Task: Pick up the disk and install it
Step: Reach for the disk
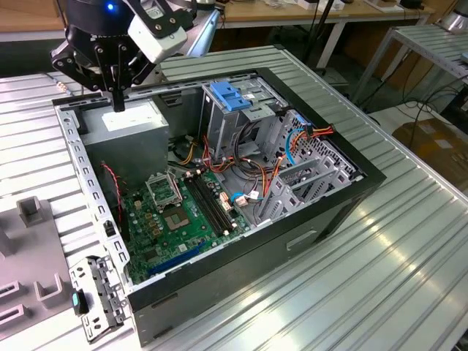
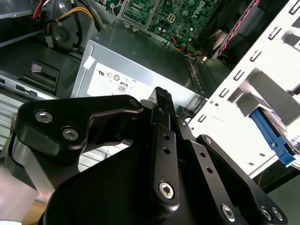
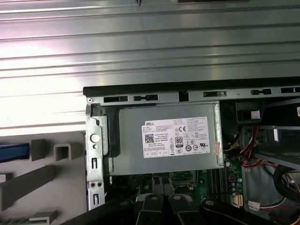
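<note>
The tool (image 1: pixel 117 99) is held narrow and empty above the power supply (image 1: pixel 131 123) in the open case (image 1: pixel 292 219). The disk (image 2: pixel 275 140), recognised by its blue rail, is kept just outside, apparently awaiting pickup.

Exterior view oblique overhead, wrist views sharing power supply (image 3: pixel 164 161) (image 2: pixel 126 65)

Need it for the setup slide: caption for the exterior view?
Claw poised over the grey power supply inside an open computer case on a ribbed metal table.
</note>
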Available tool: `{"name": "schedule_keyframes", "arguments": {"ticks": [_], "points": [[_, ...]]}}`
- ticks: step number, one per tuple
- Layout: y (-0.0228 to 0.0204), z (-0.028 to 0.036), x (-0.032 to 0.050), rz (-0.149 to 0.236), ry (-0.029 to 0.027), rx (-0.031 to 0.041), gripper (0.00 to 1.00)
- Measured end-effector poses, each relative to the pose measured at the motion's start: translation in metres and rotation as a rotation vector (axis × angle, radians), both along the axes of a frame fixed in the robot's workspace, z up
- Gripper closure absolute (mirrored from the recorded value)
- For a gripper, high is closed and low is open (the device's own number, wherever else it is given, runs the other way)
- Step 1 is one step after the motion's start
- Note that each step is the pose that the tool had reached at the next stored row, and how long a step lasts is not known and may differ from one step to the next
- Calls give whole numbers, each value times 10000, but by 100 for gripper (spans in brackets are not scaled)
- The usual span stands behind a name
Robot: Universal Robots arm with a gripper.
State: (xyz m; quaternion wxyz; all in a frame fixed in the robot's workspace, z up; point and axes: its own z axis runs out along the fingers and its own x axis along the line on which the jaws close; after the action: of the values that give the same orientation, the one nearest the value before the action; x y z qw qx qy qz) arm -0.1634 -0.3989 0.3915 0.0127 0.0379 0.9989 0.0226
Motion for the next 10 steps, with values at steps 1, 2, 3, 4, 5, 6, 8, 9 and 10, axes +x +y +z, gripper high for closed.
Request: {"name": "schedule_keyframes", "arguments": {"ticks": [1,2,3,4,5,6,8,9,10], "points": [[0,-1,-8,0,1,0,89],[0,-1,-15,0,1,-1,89],[0,-2,-19,0,1,-1,89],[0,-2,-23,0,1,-1,89],[0,-3,-29,0,1,0,89],[0,-3,-33,0,1,-1,89],[0,-4,-42,0,2,-1,89],[0,-4,-48,0,2,-1,89],[0,-4,-54,0,2,-1,89]]}}
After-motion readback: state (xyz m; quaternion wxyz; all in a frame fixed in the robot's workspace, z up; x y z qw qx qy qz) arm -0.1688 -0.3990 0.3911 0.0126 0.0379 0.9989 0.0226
